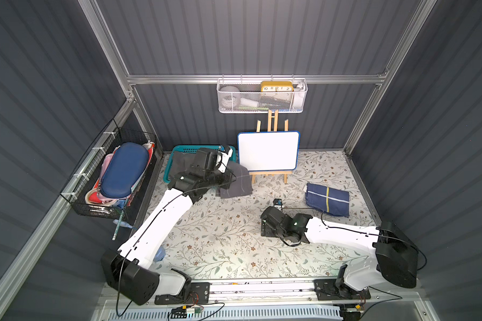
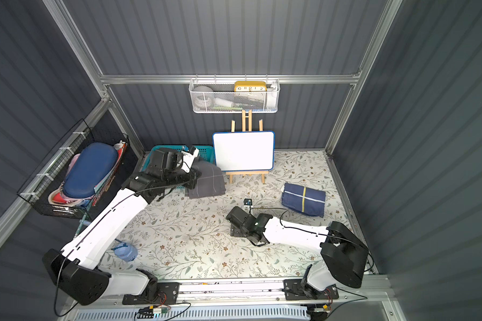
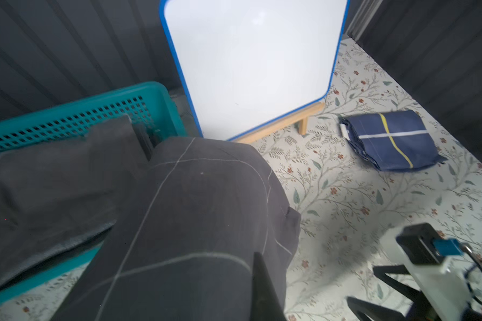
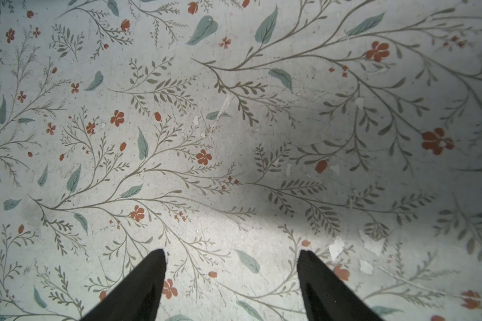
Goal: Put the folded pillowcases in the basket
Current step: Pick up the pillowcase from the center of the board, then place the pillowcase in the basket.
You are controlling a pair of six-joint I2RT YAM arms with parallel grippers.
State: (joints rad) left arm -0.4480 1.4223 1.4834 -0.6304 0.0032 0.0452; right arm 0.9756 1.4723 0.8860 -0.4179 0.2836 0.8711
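**Grey pillowcase at the basket's right end, not yet inside**

Top views. The left gripper (image 1: pixel 230 178) sits over the right end of the basket (image 1: pixel 184 147), which stands by the back wall with its long axis running left to right. The grey pillowcase (image 1: pixel 235 180) hangs from the gripper and spills outward over the basket's right near corner, just beside the whiteboard (image 1: pixel 267 151). Both top views agree: most of the visible cloth (image 2: pixel 208 180) lies outside the rim (image 2: pixel 162 146), on the side toward the right arm (image 1: pixel 340 236). I cannot tell whether its lower edge touches the table. A navy folded cloth (image 1: pixel 327 200) lies well apart, nearer the right arm.

Left wrist. The pillowcase (image 3: pixel 192 208) drapes over the jaws and fills the near field; one finger (image 3: pixel 262 289) shows beside it. The jaws are fully closed and, as I judge it, pinch the cloth. The basket wall (image 3: pixel 75 122) lies to the side, with a plainer dark cloth (image 3: pixel 53 180) already in it; I cannot tell whether that is a separate piece.

Right wrist. The right gripper (image 4: pixel 231 253) points down at bare table, fingers somewhat apart, nothing between them.

Judgement: the left arm is the one in position. The move turns on carrying the cloth along the basket's long axis, away from the whiteboard, before lowering.
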